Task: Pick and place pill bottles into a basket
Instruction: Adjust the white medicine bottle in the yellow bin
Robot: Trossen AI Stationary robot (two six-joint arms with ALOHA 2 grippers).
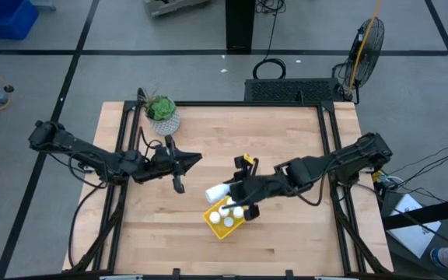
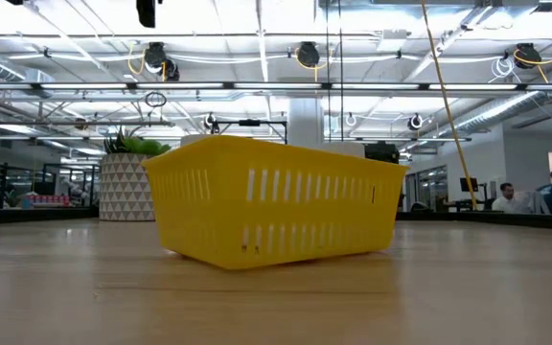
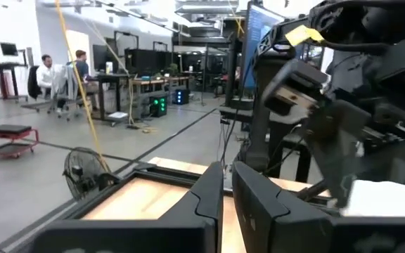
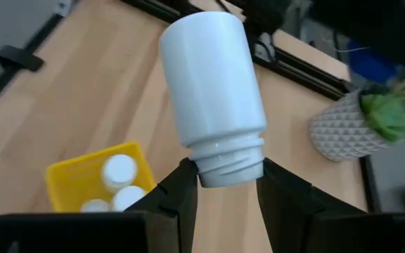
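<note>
Bottle carried toward left gripper, right arm at centre frame.
Right gripper (image 4: 223, 184) has its fingers clamped on the neck of a pill bottle (image 1: 217, 190), high above the yellow basket's (image 1: 222, 230) upper-left edge; judged best: bring it to the left gripper, let that close on it, then release. Left gripper (image 1: 179, 185) waits left of centre, fingers nearly together, holding nothing.

Light wooden table (image 1: 286, 140), yellow basket (image 1: 222, 227) near its middle, potted plant (image 1: 162, 116) at far-left corner

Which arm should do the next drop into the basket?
Left, after a handover. The right gripper already holds a pill bottle by the cap end, high above the yellow basket. The left gripper sits empty, off to the side.
</note>
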